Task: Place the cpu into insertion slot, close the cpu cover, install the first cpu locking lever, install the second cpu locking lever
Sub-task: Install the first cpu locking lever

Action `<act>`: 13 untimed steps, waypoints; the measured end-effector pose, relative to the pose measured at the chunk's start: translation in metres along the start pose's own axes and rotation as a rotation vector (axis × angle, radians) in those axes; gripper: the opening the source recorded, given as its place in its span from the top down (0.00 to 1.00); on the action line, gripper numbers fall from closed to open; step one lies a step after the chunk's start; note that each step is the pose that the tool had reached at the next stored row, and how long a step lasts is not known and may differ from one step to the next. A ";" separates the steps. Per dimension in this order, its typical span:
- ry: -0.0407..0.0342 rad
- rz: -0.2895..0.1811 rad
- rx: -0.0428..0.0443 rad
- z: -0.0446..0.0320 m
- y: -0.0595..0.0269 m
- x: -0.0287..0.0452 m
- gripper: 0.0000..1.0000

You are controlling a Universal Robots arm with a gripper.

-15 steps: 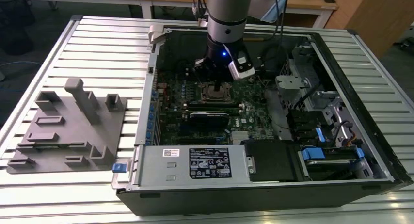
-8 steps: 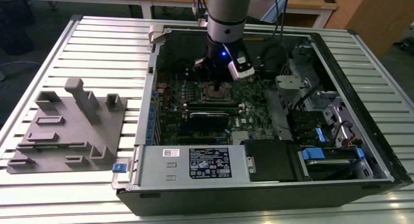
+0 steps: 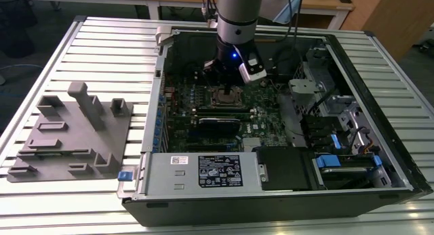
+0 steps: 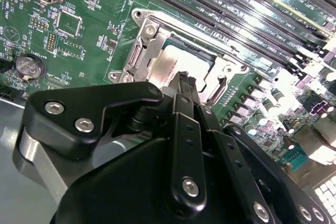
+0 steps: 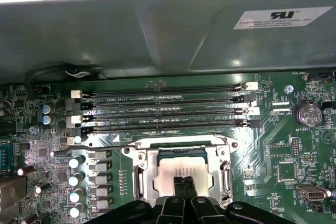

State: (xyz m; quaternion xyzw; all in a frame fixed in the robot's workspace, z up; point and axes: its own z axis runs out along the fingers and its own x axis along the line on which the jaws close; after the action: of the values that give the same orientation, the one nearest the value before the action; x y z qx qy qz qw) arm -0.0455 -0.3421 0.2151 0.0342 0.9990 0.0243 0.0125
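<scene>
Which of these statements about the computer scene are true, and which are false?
1. The cpu lies in the slot. True.
2. The gripper hangs above the cpu. True.
3. The memory slots hold modules. False: most are empty.
4. The grey tray lies on the exterior view's right of the case. False: it lies on the exterior view's left.

A grey moulded fixture [image 3: 71,138] lies on the slatted table [image 3: 109,47] just beside the open computer case [image 3: 271,207].
</scene>
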 end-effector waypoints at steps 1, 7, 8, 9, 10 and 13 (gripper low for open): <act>0.0000 0.000 0.0000 0.0000 0.0000 0.0000 0.89; 0.0000 0.000 0.0000 0.0000 0.0002 0.0000 0.89; 0.0000 0.000 0.0001 0.0000 0.0002 0.0000 0.89; 0.0000 0.000 0.0000 0.0000 0.0002 0.0000 0.89; 0.0001 0.000 0.0003 -0.0005 0.0003 0.0000 0.89; 0.0000 0.000 0.0001 -0.0039 0.0004 -0.0001 0.89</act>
State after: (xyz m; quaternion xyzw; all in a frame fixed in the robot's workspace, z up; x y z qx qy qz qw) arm -0.0455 -0.3419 0.2191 0.0342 0.9990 0.0243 0.0124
